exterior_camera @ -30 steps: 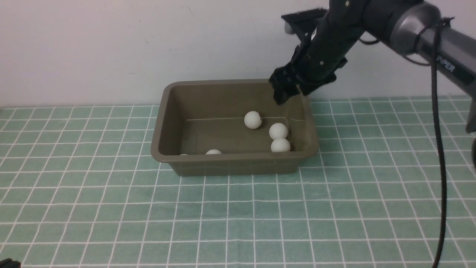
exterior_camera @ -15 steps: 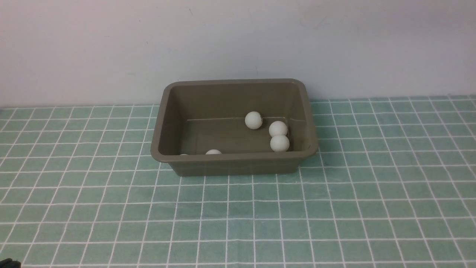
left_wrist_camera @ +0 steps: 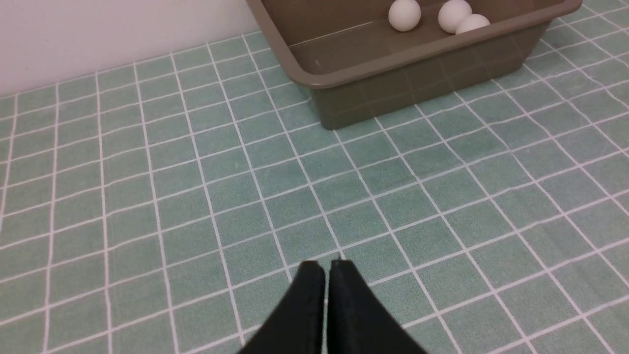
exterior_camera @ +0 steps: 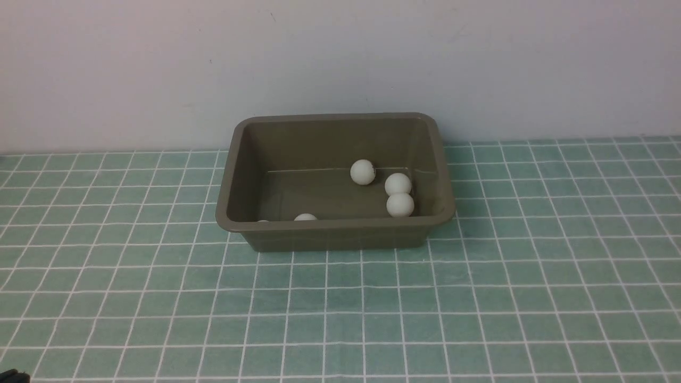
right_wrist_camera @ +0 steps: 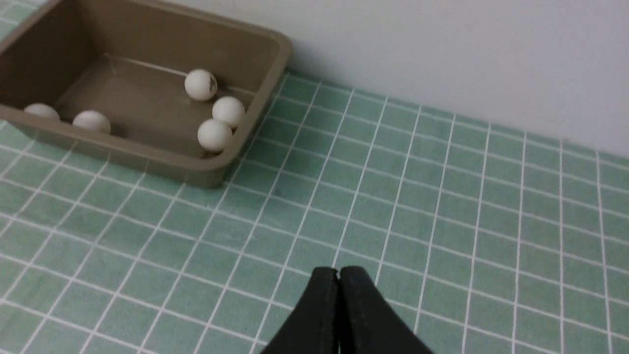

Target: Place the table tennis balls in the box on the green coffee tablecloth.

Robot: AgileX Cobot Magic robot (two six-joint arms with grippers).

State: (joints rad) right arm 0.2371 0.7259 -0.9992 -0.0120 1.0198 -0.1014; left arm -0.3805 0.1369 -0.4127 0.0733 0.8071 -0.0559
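Now all five table tennis balls [right_wrist_camera: 214,134] inside the box [exterior_camera: 330,234], far centre of the green coffee tablecloth [exterior_camera: 340,319]: three at right, two against the near wall. Left gripper [left_wrist_camera: 327,265] and right gripper [right_wrist_camera: 338,272] both pinched closed, empty, well apart from the box. Little left to spoil; only a knock to the rim, tipping balls out.
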